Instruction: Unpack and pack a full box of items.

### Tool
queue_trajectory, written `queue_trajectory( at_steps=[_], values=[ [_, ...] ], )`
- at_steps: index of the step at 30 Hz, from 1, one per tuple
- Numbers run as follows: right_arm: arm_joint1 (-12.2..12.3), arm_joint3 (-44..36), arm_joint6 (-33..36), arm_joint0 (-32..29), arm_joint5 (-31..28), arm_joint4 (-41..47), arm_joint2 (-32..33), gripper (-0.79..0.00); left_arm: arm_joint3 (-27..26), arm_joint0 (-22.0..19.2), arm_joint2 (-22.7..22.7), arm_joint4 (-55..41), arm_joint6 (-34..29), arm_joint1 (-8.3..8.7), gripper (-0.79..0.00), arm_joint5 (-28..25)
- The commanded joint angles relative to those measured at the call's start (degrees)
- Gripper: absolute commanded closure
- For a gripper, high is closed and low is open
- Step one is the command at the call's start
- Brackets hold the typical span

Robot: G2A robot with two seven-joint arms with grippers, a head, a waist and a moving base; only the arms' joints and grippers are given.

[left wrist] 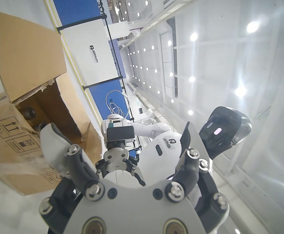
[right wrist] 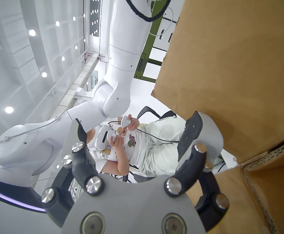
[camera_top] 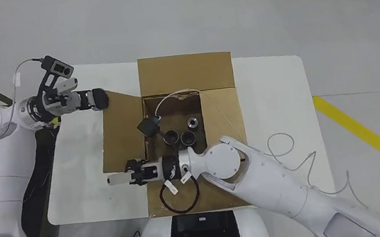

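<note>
White table (camera_top: 271, 96), cardboard box (camera_top: 185, 70) at centre with its flaps spread open. Right gripper (right wrist: 135, 120): jaws wide apart, one finger just beside the near corner of the box's left flap. Left gripper (left wrist: 117, 133): jaws wide apart, near the far corner of the same flap. Inside the box: dark cylinders (camera_top: 178, 136), black block (camera_top: 149, 126), white cable (camera_top: 173, 94).

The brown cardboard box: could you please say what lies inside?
Black adapter on a white cable, two dark round cylinders, a small silver ring; a white arm hides the near part.
</note>
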Motion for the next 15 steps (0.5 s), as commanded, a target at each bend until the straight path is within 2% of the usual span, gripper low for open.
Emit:
queue_trajectory(
  at_steps=[1,7,15],
  values=[
    [-0.1,-0.2,0.2,-0.2,0.1,-0.3,0.2,-0.785,1.1,-0.6,0.7,1.7,0.2,-0.14,-0.785,-0.6],
    [-0.1,-1.6,0.8,-1.0,0.1,-0.9,1.6,-0.785,3.8,-1.6,1.1,6.3,-0.3,-0.06,-0.785,-1.4],
    [1.7,-6.2,2.0,-4.4,2.0,-1.6,7.7,-0.785,5.9,0.2,0.6,9.6,-1.3,0.44,-0.785,-1.5]
  ],
)
